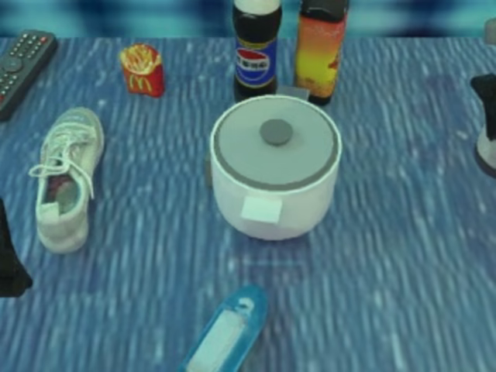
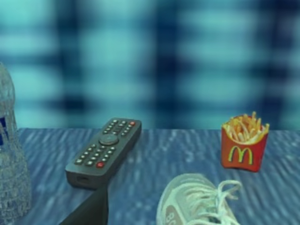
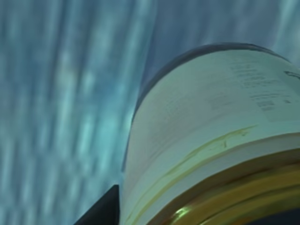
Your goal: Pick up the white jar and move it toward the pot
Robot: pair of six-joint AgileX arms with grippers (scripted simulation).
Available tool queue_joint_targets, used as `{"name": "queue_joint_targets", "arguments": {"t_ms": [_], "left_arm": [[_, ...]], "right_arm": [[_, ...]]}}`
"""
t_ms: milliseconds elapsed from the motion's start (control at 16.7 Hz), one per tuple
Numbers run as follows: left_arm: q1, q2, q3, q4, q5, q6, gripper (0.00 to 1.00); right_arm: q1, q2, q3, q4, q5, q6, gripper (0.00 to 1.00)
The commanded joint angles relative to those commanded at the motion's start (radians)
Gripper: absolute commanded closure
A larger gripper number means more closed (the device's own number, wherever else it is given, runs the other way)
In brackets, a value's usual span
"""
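Observation:
The white jar [image 1: 488, 147] stands at the table's far right edge, only partly in the top view. It fills the right wrist view, its white label [image 3: 211, 122] above an orange-brown band. My right gripper [image 1: 486, 97] is down over it, and one dark finger [image 3: 105, 211] lies against the jar's side. The pot [image 1: 275, 167], large and white with a grey lid and knob, sits mid-table, well to the left of the jar. My left gripper [image 1: 9, 263] is parked at the left edge, open and holding nothing, with one finger [image 2: 91, 211] showing.
A white shoe [image 1: 66, 178] lies at the left, with a fries box [image 1: 142, 70] and a remote [image 1: 23, 66] behind it. A cola bottle [image 1: 256, 50] and an orange bottle [image 1: 319, 50] stand right behind the pot. A blue flat item [image 1: 229, 333] lies at the front.

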Motion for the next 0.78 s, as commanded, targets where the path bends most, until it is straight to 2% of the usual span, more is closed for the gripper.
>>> {"name": "queue_joint_targets", "arguments": {"t_ms": [480,600,780], "left_arm": [[0.0,0.0,0.0,0.0,0.0,0.0,0.0],[0.0,0.0,0.0,0.0,0.0,0.0,0.0],[0.0,0.0,0.0,0.0,0.0,0.0,0.0]], "right_arm": [[0.007,-0.044,-0.046,-0.01,-0.001,0.016,1.0],[0.038,-0.014,-0.029,-0.002,-0.003,0.073,1.0],[0.109,0.044,0.006,0.023,-0.005,0.231,1.0]]}}
